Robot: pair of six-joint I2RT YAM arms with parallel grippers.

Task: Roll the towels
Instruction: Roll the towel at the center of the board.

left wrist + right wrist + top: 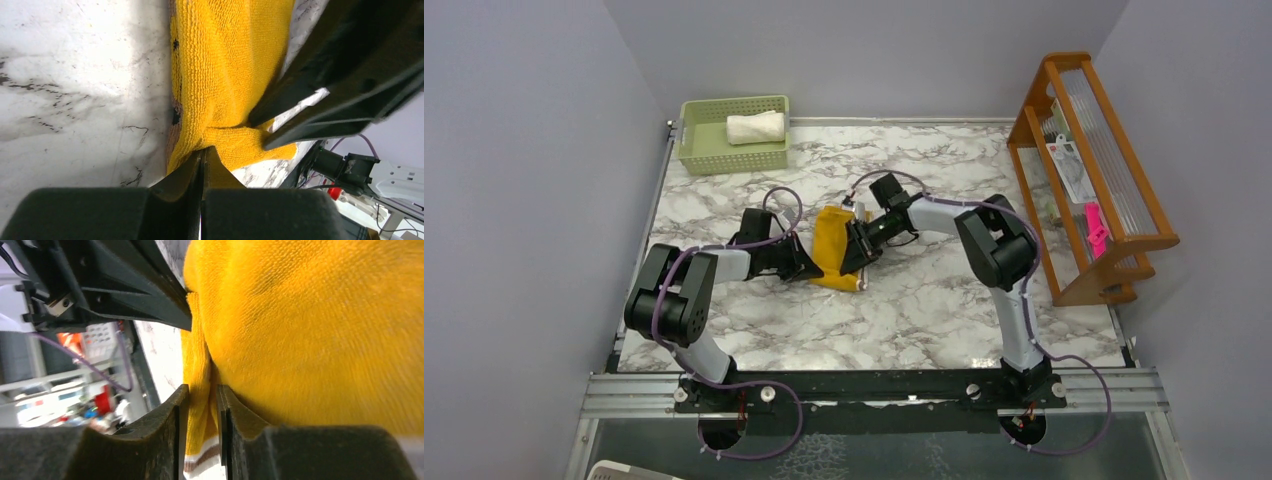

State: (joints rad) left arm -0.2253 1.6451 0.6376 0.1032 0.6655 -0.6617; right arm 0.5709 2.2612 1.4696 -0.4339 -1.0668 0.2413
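I am looking down at the yellow towel (832, 245), which is lying bunched up near the middle of the marble table (924, 310), with both arms reaching in on it from either side. My left hand (802, 262) is sitting at the towel's left edge. In its own wrist camera the left hand (202, 155) is showing its fingers pressed together, pinching a pulled-out corner of the yellow towel (225, 65) just above the table. My right hand (859, 250) is touching the towel's right edge. Close up, the right hand (200, 395) is standing with its fingers a narrow gap apart and a fold of the yellow towel (310, 330) running down between them. I cannot tell whether they are squeezing that fold or only flanking it. A brown and white stripe is showing at the bottom of the fold. The two hands are working just beside each other, each one visible in the other's camera. The white towel (755, 127) is lying rolled in the green basket (686, 140) at the far left corner, well apart from the hands. A wooden rack (1114, 240) is standing along the right side.
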